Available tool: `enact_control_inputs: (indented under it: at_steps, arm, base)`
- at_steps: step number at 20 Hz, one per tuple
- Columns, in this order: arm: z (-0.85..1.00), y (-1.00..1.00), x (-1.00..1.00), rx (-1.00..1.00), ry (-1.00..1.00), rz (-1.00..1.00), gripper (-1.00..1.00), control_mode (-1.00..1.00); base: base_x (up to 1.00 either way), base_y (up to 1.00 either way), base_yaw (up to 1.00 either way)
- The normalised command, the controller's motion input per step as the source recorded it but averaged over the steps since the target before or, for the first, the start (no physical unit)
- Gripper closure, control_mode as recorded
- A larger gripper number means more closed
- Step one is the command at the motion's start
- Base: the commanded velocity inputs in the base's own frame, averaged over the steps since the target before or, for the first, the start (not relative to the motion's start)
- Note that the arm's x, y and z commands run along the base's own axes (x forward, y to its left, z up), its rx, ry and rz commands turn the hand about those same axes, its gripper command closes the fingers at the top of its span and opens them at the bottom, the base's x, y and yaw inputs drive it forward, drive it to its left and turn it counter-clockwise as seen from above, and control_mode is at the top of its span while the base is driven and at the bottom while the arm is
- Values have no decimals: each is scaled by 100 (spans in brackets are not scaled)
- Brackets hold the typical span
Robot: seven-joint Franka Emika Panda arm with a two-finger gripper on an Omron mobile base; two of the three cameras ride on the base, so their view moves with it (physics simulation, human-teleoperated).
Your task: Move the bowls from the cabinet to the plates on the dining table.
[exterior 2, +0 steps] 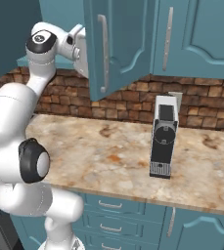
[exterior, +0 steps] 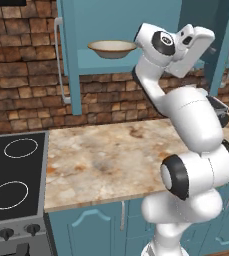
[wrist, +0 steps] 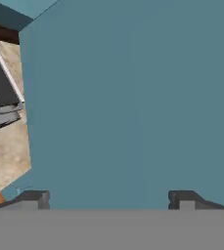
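Observation:
One bowl (exterior: pixel 112 48), cream inside with a tan-brown rim, sits on the teal shelf of the open cabinet (exterior: pixel 126 20). My white hand (exterior: pixel 196 42) is raised to shelf height, just right of the bowl and apart from it. In the right base view the hand (exterior 2: pixel 79 46) sits behind the swung-out cabinet door (exterior 2: pixel 118 49). My gripper (wrist: pixel 111 199) is open, its fingertips (wrist: pixel 35 197) spread wide against a flat teal surface with nothing between them. The plates and the dining table are out of view.
A marble counter (exterior: pixel 101 155) runs below the cabinet, ending in a black cooktop (exterior: pixel 13 175) on the left. A black and white coffee machine (exterior 2: pixel 163 136) stands on the counter to the right. A brick wall (exterior: pixel 26 80) backs it.

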Motion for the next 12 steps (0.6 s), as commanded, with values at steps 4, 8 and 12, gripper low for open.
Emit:
enact_control_inputs:
  at_steps: [4,8,12]
  arm:
    - [9,-48,-99,0,-9,-13,-100,-100]
    - [0,-43,-80,0,-8,-11,-100,-100]
    - [0,-38,-64,0,-4,-10,-100,-100]
  base:
    - [0,0,0]
    - [0,0,0]
    - [0,0,0]
